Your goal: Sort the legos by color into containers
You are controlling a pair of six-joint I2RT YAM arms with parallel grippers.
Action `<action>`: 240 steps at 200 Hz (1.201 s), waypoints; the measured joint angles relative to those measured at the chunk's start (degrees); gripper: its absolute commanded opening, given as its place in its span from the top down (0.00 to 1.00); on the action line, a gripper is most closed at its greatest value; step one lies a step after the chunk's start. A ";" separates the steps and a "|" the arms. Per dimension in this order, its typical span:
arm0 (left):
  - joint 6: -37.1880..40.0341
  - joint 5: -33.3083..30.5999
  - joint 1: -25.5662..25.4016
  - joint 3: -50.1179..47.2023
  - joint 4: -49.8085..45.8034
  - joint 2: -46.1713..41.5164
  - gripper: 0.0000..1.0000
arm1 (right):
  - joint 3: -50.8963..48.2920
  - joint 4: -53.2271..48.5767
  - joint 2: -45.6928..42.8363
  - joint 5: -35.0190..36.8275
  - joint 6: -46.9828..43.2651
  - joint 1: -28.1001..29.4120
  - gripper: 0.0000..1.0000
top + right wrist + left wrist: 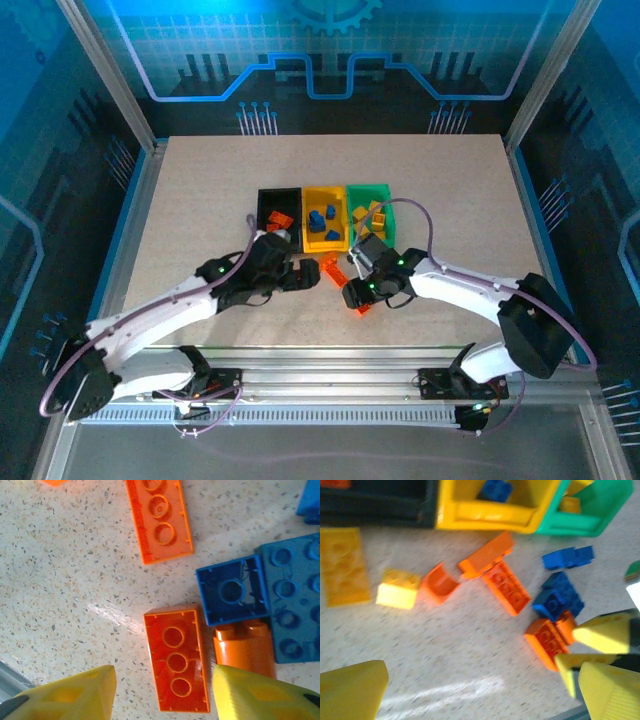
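Three bins stand in a row: black (pixel 278 197), yellow (pixel 325 243) and green (pixel 384 190). Orange bricks lie in the black bin, blue ones in the yellow bin and yellow ones in the green bin. Loose legos lie in front of them. My right gripper (pixel 165 695) is open over an upside-down orange brick (pixel 177 660); the brick lies between its fingers, near the right one and apart from the left one. Beside it are a blue brick (pixel 232 590) and another orange piece (pixel 245 647). My left gripper (pixel 475 695) is wide open over bare table, left of that orange brick (pixel 547 637).
In the left wrist view, further loose pieces lie before the bins: a flat yellow plate (pixel 345 565), a yellow brick (pixel 397 589), orange bricks (pixel 507 587) and blue bricks (pixel 559 596). The two grippers (pixel 305 278) (pixel 352 295) are close together. Metal frame posts border the table.
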 measured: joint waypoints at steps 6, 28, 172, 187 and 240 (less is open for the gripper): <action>-0.46 -0.39 0.00 -1.01 -0.81 -1.66 0.01 | 0.31 0.00 0.50 0.28 0.00 0.26 0.45; -1.66 -1.95 0.00 -3.02 -2.82 -6.12 0.01 | 1.33 -0.52 2.16 1.40 -0.15 0.79 0.45; -2.14 -3.87 2.86 -5.81 -5.66 -10.95 0.01 | 5.11 -5.16 3.82 5.70 1.38 11.52 0.41; -2.14 -4.02 3.30 -5.88 -5.95 -11.56 0.01 | 5.92 -6.56 2.51 8.17 2.23 11.21 0.39; -2.60 -4.26 3.82 -6.93 -6.08 -12.15 0.01 | 6.27 -8.02 6.34 12.15 4.04 10.78 0.39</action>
